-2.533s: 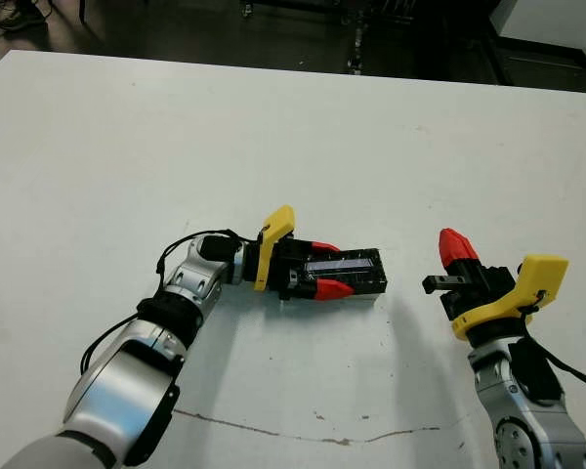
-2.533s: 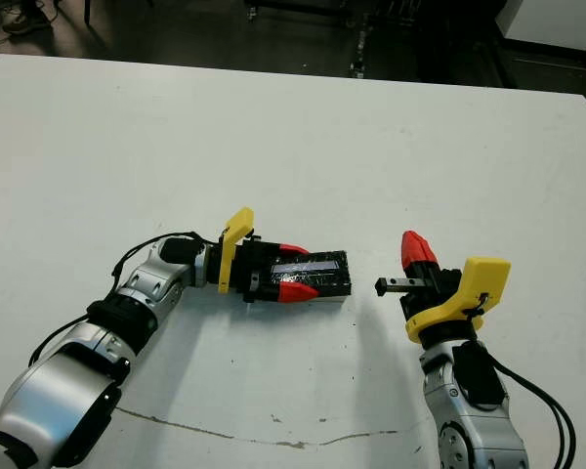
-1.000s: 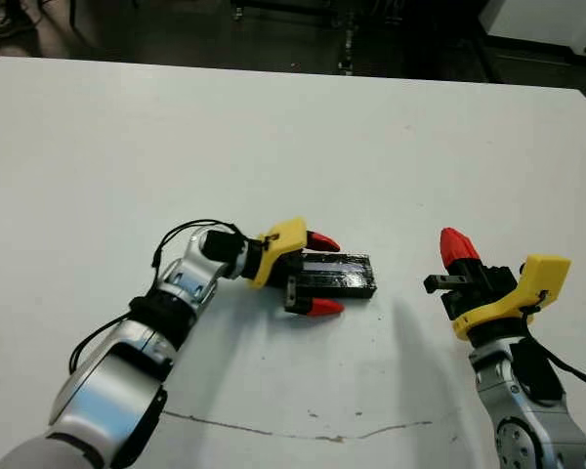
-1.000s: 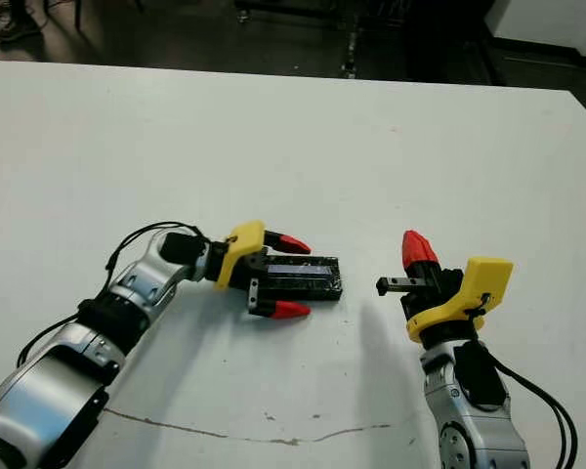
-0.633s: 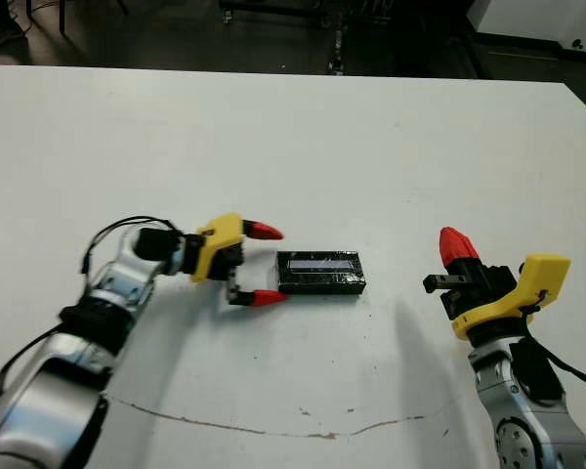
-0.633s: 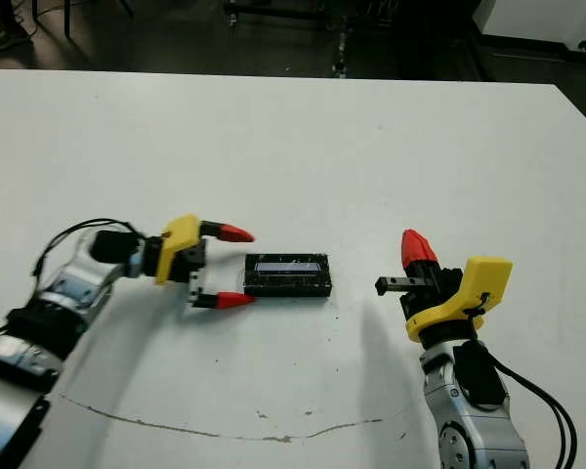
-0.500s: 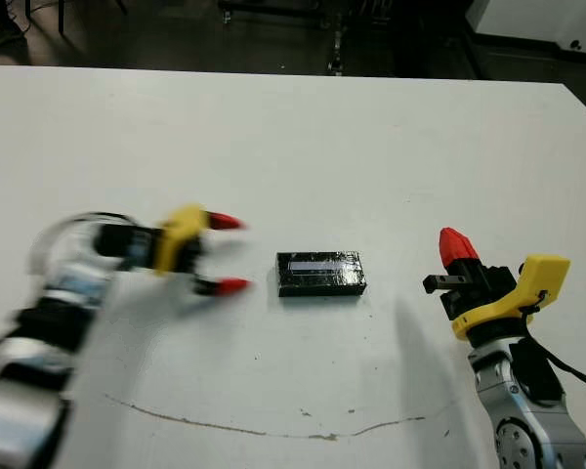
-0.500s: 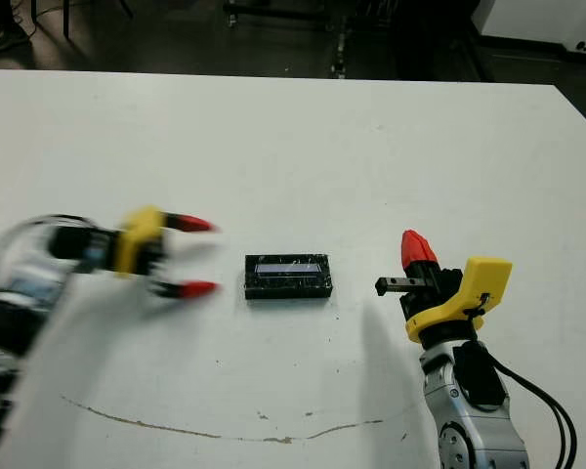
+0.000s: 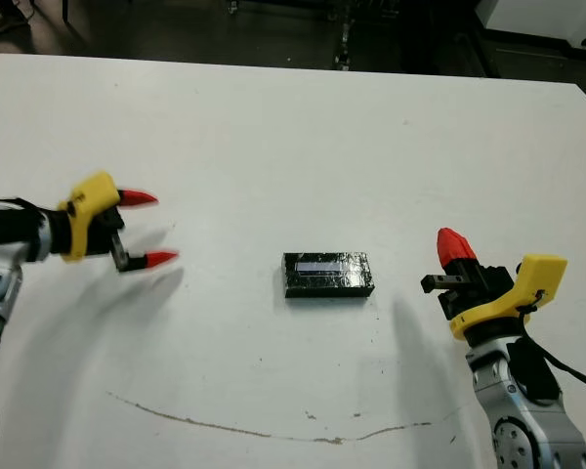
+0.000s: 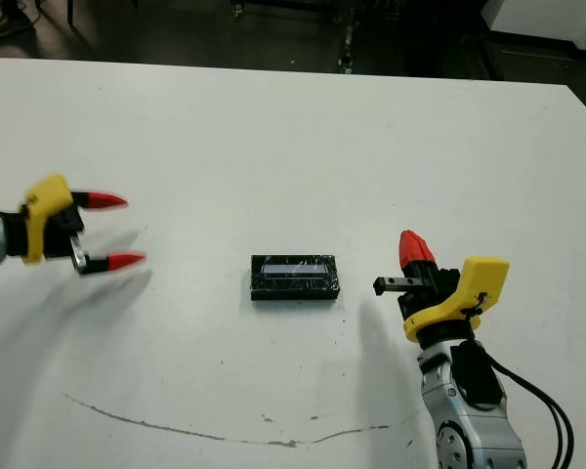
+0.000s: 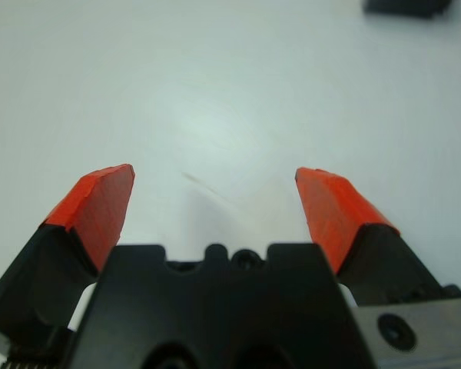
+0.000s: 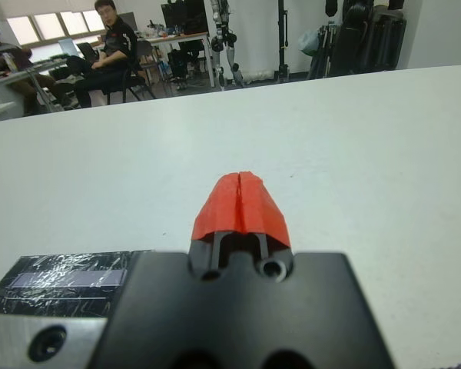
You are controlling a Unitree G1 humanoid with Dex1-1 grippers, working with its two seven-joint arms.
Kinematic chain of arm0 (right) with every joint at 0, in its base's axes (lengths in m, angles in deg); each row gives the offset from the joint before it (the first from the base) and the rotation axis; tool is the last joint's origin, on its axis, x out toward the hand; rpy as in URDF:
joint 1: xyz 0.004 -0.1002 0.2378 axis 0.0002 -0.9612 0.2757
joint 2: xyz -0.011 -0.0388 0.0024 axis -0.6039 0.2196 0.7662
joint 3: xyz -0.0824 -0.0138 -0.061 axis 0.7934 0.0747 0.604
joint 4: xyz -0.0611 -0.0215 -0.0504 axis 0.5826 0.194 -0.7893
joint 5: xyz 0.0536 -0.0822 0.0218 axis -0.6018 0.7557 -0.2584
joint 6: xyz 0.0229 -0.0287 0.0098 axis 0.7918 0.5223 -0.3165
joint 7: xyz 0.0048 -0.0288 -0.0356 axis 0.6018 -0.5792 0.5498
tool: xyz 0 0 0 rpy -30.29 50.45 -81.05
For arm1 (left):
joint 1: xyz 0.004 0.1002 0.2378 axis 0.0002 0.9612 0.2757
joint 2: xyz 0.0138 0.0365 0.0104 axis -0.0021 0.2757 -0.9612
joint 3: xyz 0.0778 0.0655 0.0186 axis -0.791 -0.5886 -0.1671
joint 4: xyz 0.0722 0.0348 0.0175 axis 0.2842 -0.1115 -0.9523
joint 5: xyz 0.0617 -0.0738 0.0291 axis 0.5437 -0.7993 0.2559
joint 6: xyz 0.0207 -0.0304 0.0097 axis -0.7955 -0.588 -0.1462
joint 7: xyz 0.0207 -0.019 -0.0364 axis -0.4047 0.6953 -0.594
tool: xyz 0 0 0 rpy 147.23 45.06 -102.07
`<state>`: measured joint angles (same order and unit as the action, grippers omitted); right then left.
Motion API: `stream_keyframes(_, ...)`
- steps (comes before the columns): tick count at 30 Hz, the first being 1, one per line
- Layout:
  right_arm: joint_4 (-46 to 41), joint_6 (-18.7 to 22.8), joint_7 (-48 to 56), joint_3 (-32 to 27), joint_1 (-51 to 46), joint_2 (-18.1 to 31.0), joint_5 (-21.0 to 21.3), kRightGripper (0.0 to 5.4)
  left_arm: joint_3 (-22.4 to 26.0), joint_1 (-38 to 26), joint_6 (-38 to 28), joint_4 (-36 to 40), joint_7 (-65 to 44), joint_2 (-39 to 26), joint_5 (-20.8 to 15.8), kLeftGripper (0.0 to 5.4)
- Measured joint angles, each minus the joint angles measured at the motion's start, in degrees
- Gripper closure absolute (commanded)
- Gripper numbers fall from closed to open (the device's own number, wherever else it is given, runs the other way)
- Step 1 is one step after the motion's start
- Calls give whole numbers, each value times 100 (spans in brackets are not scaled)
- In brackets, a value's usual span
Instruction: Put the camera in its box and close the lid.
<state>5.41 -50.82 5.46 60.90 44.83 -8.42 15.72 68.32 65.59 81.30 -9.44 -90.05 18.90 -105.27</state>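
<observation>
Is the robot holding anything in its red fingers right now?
Nothing. The left gripper is open and empty; the right gripper is shut on nothing. The flat black rectangular lid lies alone on the table.

A dark floor (image 9: 176,24) is seen beyond the white table (image 9: 273,147). In the right wrist view, windows (image 12: 54,27), desks, and a seated person (image 12: 107,50) are shown.

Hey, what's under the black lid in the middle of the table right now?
The lid sits closed, flat on the white table, with only its black top and pale strip showing. The box and camera beneath cannot be seen; the lid covers them.
</observation>
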Motion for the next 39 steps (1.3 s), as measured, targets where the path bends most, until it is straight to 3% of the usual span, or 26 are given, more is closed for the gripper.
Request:
stream_keyframes(3,17,-1,6,3,13,-1,0,540,197,347,400,1000,926,811,-471,70)
stream_keyframes(6,27,-1,4,0,23,-3,0,540,-73,633,556,1909,1554,1583,-686,112)
stream_keyframes(14,27,0,2,2,32,-2,0,540,-1217,778,659,2635,2264,2723,-619,220)
stream_keyframes(21,26,2,-15,-1,52,-2,-1,540,-2069,869,850,2449,2643,3108,-224,317)
stream_keyframes(28,28,1,-14,1,75,1,30,540,-2560,872,1047,1906,2812,3291,139,417)
stream_keyframes(36,9,4,-54,3,73,-31,34,540,-2730,707,1453,1424,2856,3345,361,538)
stream_keyframes(39,8,4,-52,3,71,-37,33,540,-2795,586,1623,1326,2837,3307,481,539)
